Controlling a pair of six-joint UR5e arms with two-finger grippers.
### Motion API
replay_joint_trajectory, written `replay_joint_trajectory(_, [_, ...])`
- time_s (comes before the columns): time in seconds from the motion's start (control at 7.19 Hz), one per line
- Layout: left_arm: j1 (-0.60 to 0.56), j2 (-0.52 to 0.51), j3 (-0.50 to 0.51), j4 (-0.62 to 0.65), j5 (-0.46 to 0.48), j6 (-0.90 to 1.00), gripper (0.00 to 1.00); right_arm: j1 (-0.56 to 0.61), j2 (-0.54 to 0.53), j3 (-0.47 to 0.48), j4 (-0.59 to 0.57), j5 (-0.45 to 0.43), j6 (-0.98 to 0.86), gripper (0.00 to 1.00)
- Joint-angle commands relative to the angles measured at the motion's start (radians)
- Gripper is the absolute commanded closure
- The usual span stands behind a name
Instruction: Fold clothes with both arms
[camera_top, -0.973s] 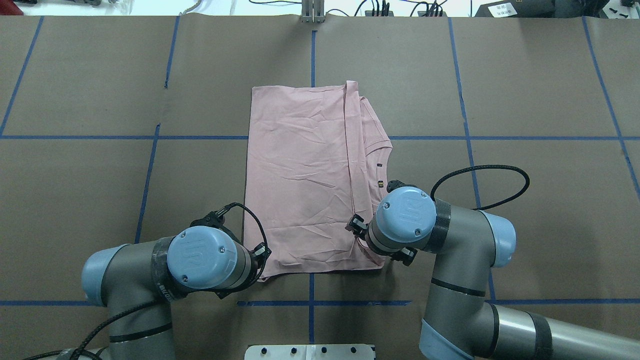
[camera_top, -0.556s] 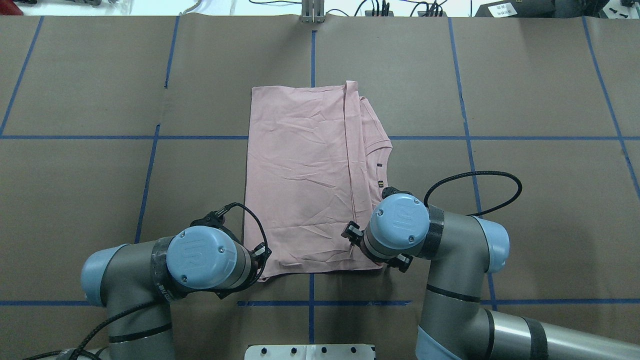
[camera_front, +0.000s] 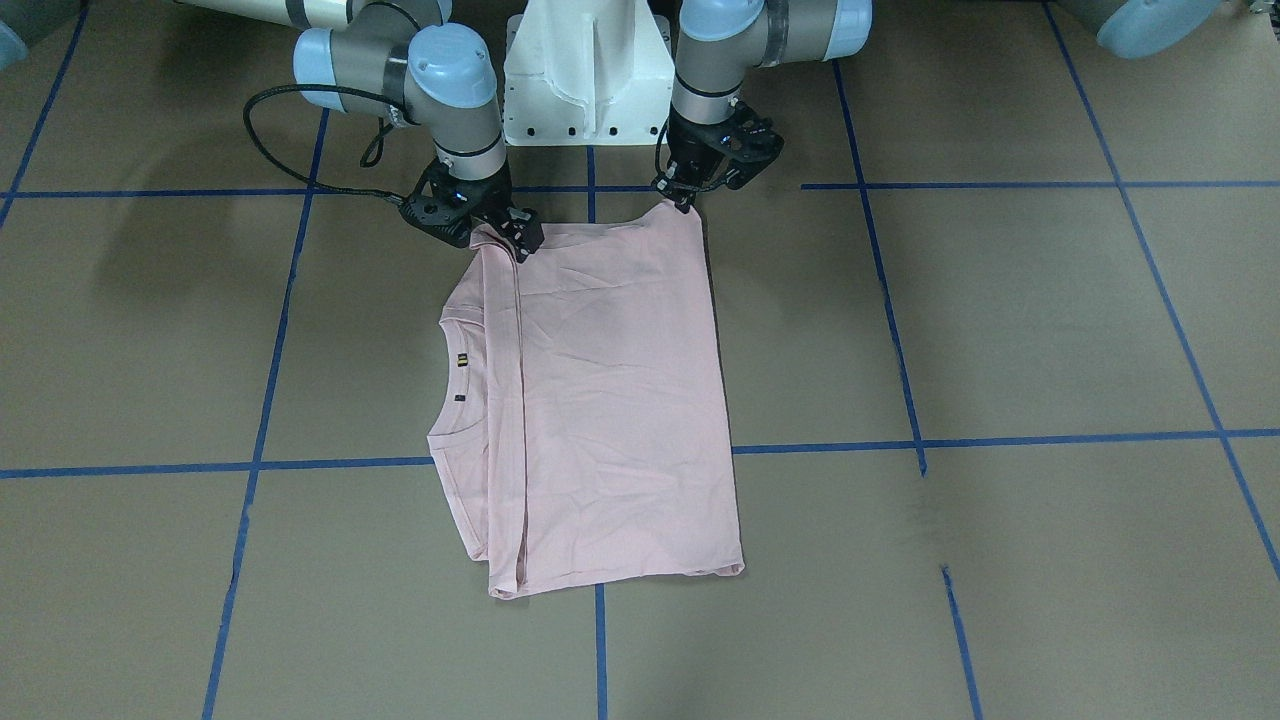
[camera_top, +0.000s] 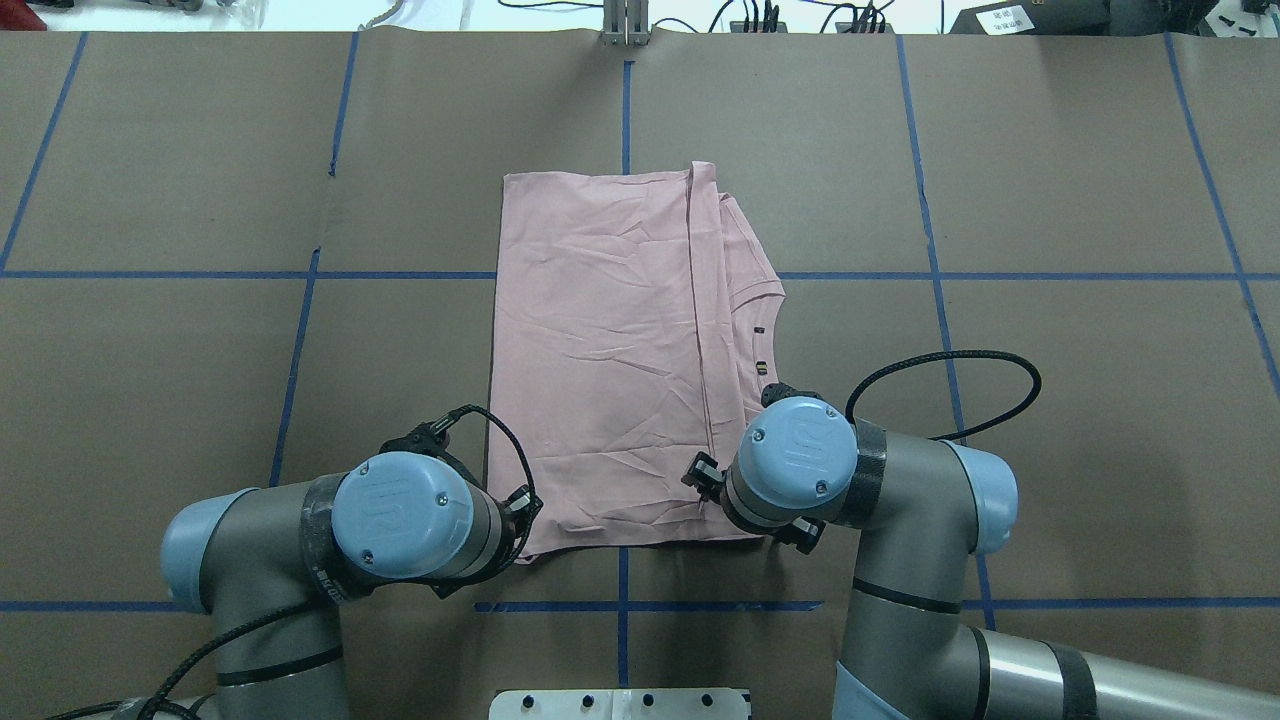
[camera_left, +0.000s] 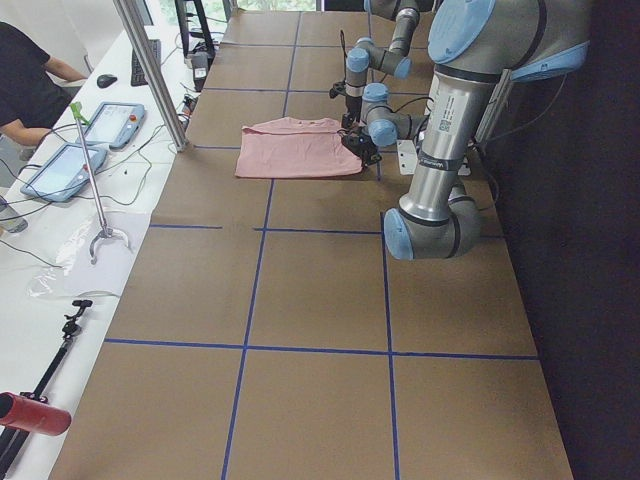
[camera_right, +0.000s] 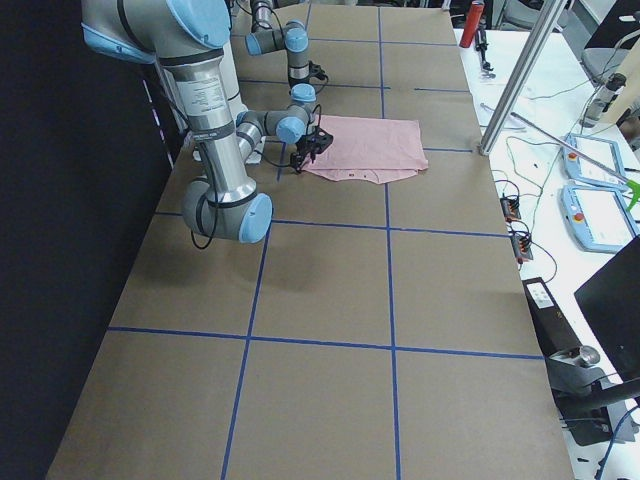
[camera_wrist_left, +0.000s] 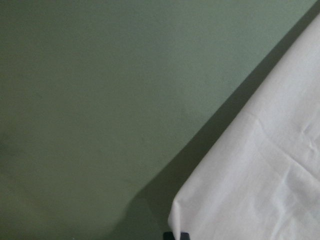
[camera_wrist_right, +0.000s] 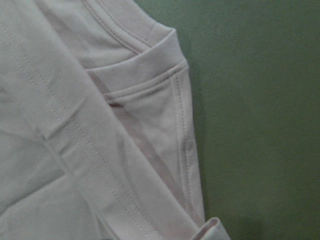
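Left gripper (camera_front: 684, 196) pinches the pink T-shirt (camera_top: 600, 350) at its seven-o'clock corner. The right gripper (camera_front: 512, 238), at five o'clock, is wide open. It should catch every layer there, then both lift level.

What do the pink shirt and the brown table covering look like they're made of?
Shirt: soft, matte, cotton-like knit. It creases finely and shows stitched hems and a collar band. Table covering: probably brown paper or thin card, matte. It lies in flat sheets with visible edges, marked with blue lines that look like tape.
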Motion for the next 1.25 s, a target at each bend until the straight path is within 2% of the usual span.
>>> replay_joint_trajectory(0.0, [0.0,0.0,0.001,0.0,0.0,0.0,1.0,-0.001,-0.001,0.0,-0.004,0.004,-0.005,0.83])
replay_joint_trajectory(0.14, [0.0,0.0,0.001,0.0,0.0,0.0,1.0,-0.001,0.002,0.0,-0.005,0.007,-0.005,1.0])
replay_joint_trajectory(1.11, [0.0,-0.002,0.003,-0.002,0.0,0.0,1.0,-0.002,0.003,0.028,-0.002,-0.006,0.002,1.0])
